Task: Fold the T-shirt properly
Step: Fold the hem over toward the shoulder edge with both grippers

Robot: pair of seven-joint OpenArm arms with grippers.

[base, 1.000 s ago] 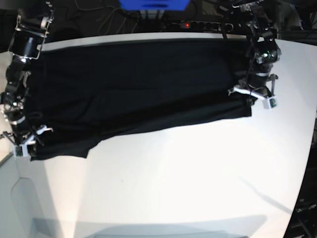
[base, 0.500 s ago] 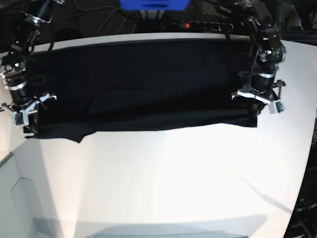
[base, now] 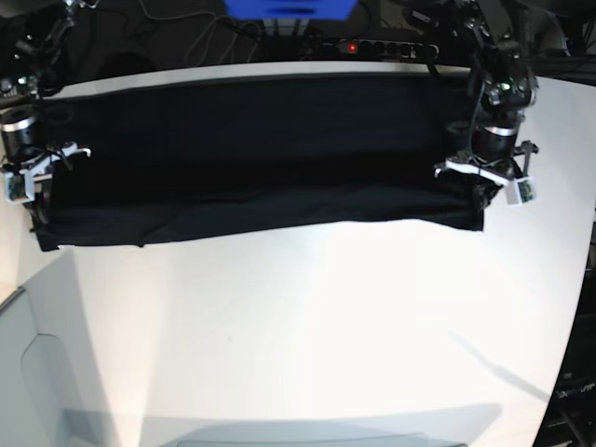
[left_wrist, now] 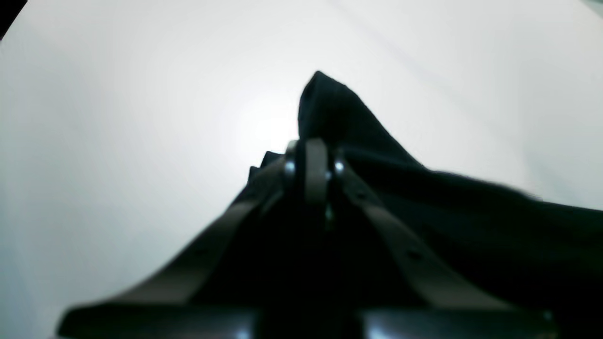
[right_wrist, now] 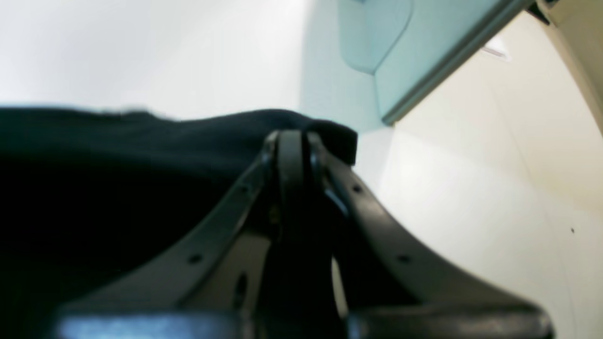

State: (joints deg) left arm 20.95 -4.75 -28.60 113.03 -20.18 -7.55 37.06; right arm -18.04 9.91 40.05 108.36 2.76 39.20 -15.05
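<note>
The black T-shirt (base: 261, 158) lies stretched in a long band across the back of the white table (base: 326, 326), with its near edge almost straight. At the band's right end in the base view, my left gripper (base: 479, 203) is shut on the shirt's near corner. The left wrist view shows its fingers (left_wrist: 314, 162) pressed together with a peak of black cloth (left_wrist: 332, 115) sticking out past them. My right gripper (base: 37, 209) is shut on the corner at the other end. In the right wrist view its fingers (right_wrist: 291, 148) pinch the cloth (right_wrist: 141, 155).
A power strip (base: 377, 47) with a red light, cables and a blue box (base: 289, 7) sit behind the table's far edge. A pale grey panel (base: 37, 372) lies beyond the table's left edge, near my right gripper.
My right gripper has drawn its corner back and outward to the left, pulling the sagging near edge straight and taut. My left gripper has shifted slightly, still holding its corner.
</note>
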